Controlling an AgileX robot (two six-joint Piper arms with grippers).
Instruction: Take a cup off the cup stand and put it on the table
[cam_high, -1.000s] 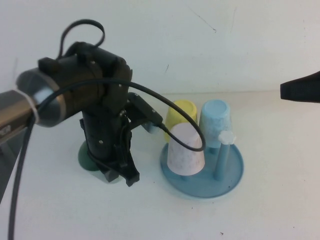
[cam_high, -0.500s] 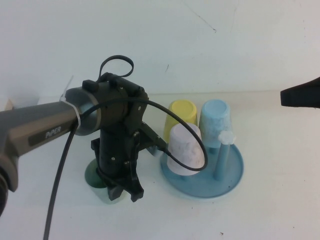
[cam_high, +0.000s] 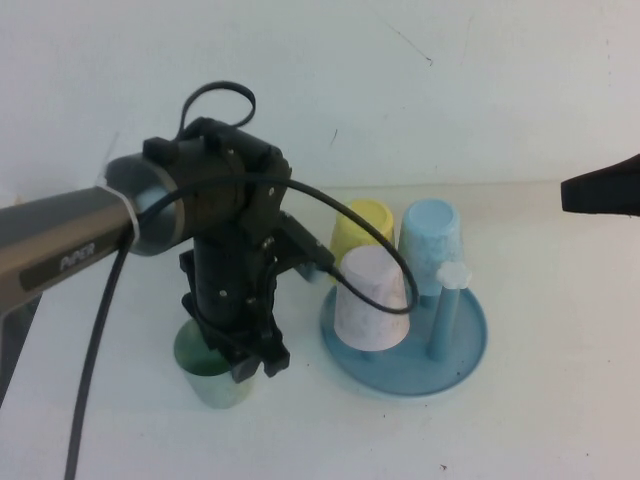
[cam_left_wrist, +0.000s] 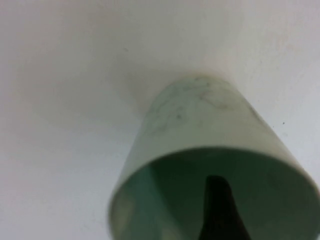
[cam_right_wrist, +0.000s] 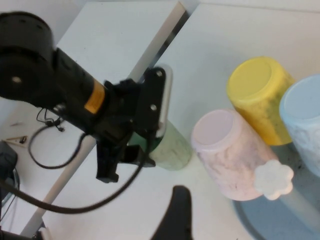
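Note:
The pale mint-green cup (cam_high: 212, 385) stands mouth up on the white table (cam_high: 120, 430), left of the cup stand (cam_high: 470, 352). My left gripper (cam_high: 255, 362) points down over its rim and is open around the cup wall. In the left wrist view the cup (cam_left_wrist: 200, 120) fills the frame and one finger (cam_left_wrist: 216, 212) is inside it. The right wrist view shows the cup (cam_right_wrist: 172, 150) under the left gripper (cam_right_wrist: 117, 165). My right gripper (cam_high: 566, 190) hangs open and empty at the right edge, above and right of the stand.
On the blue stand sit an upside-down pinkish-white cup (cam_high: 370, 300), a yellow cup (cam_high: 362, 228) and a light blue cup (cam_high: 432, 240). One bare blue peg with a white cap (cam_high: 452, 275) stands at the front right. A black cable (cam_high: 380, 270) loops over the pinkish cup.
My left gripper has moved down with the mint-green cup, whose pale wall now shows below the fingers. The right arm has not moved.

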